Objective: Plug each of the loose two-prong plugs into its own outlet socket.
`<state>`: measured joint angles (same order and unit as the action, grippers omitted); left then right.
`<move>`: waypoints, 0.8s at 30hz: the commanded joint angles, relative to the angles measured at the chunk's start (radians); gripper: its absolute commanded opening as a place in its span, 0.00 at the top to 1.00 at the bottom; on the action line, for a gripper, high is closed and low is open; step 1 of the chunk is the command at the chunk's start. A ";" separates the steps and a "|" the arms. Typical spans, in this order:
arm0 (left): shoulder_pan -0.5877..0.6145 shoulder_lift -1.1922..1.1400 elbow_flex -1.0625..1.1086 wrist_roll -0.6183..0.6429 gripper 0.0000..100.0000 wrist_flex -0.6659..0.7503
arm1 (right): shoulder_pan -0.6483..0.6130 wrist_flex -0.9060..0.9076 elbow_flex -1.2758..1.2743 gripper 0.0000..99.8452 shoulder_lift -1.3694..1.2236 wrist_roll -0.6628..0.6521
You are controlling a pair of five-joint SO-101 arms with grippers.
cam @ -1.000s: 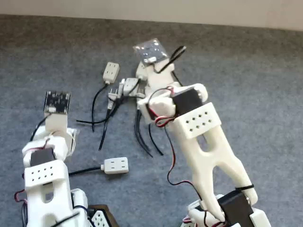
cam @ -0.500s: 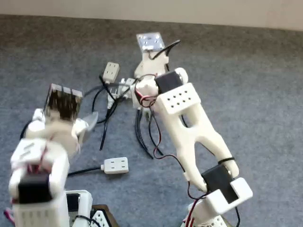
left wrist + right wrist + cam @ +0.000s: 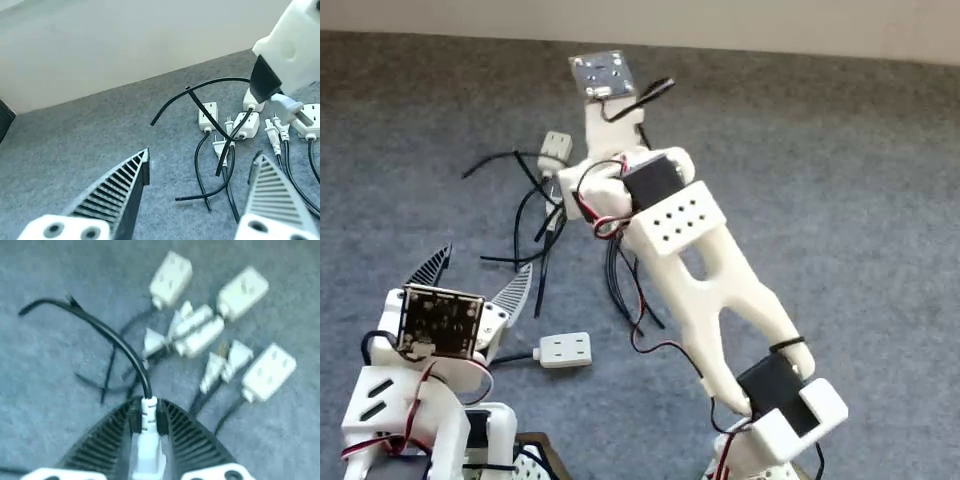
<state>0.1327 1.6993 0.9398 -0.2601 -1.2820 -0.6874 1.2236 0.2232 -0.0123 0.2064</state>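
The right gripper [image 3: 147, 409] is clamping a white two-prong plug [image 3: 288, 105] by its body, fingers closed tight on both sides, and it is holding it off the carpet [image 3: 840, 180] with the black cord [image 3: 107, 332] arching away from the plug's back end. In the left wrist view the prongs are pointing out and slightly down from the fingers. Just under and beyond this gripper, the other loose plugs [image 3: 192, 332] are lying in a tangle, with four outlet sockets around them: one socket [image 3: 171, 275], two more sockets [image 3: 243, 287] beside it, and a fourth socket [image 3: 268, 371] further along. The left gripper [image 3: 200, 170] is hanging back near its own base with its fingers [image 3: 122, 187] spread wide, gripping nothing; a separate outlet socket [image 3: 565, 348] is lying just beside that arm. The step in hand appears to be the carry: one plug is grasped and is waiting to be matched to a socket. The next move is likely calling for lining the prongs up squarely with a socket's slots and pressing in, and since the sockets are lying unfixed on the carpet, the free gripper will probably be needed to pin one down
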 commanded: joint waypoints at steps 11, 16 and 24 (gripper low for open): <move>-0.093 -0.001 0.047 0.044 0.60 -0.005 | 0.102 -0.495 -0.779 0.99 0.717 -0.048; -0.225 -0.001 0.070 0.046 0.59 -0.006 | 0.102 -0.680 -1.121 0.99 0.895 -0.051; -0.331 -0.001 0.237 0.046 0.59 0.083 | 0.013 -0.639 -1.191 0.99 0.924 -0.052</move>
<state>-0.1772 1.7024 1.1331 -0.2217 -1.2559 -0.6199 0.5715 -0.9628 0.8761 0.1695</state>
